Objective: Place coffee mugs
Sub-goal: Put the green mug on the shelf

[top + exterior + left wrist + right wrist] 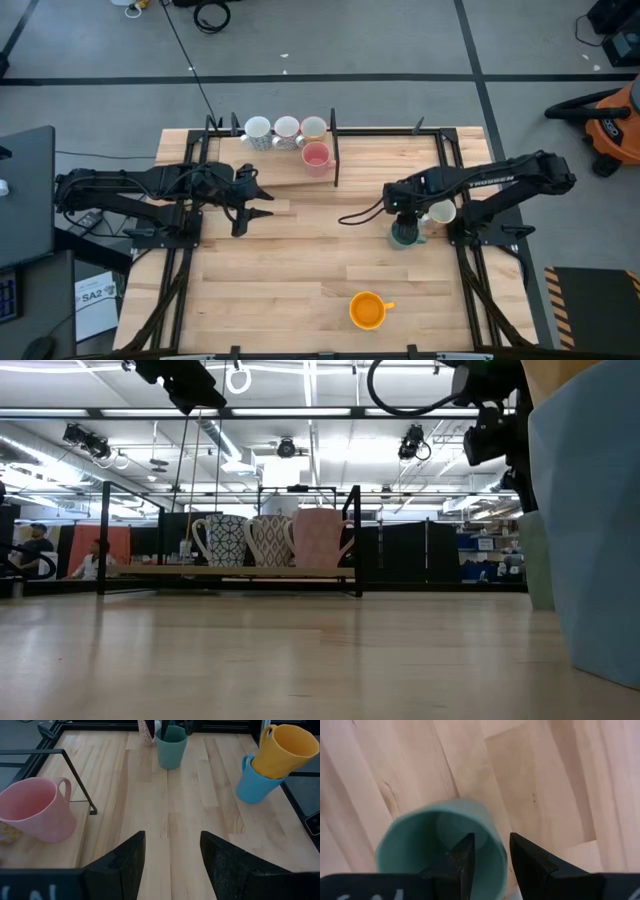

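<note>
Right wrist view shows the right gripper (490,851) directly above the green mug (440,850), one finger inside the rim and one outside, the jaws narrow and straddling the wall; whether the wall is fully clamped cannot be told, though the mug appears seated on the table. High view, lower centre: the orange mug (368,310) appears nearest, handle pointing to frame right; the left wrist view shows it tilted on top of the blue mug (255,782). Centre right of the high view: the right gripper (404,215) stands over the green mug (405,235), with a white mug (440,212) just beside the arm. Centre left: the left gripper (252,205) hovers over bare table (300,260), jaws wide and holding nothing. Upper centre: a rack (335,150) holds three pale mugs in a row (285,128) with the pink mug (316,156) just in front. Judgement: the rack lies up and to frame left of the green mug, well apart, so the right arm is the one engaged and the carry runs diagonally toward the open space beside the pink mug.
</note>
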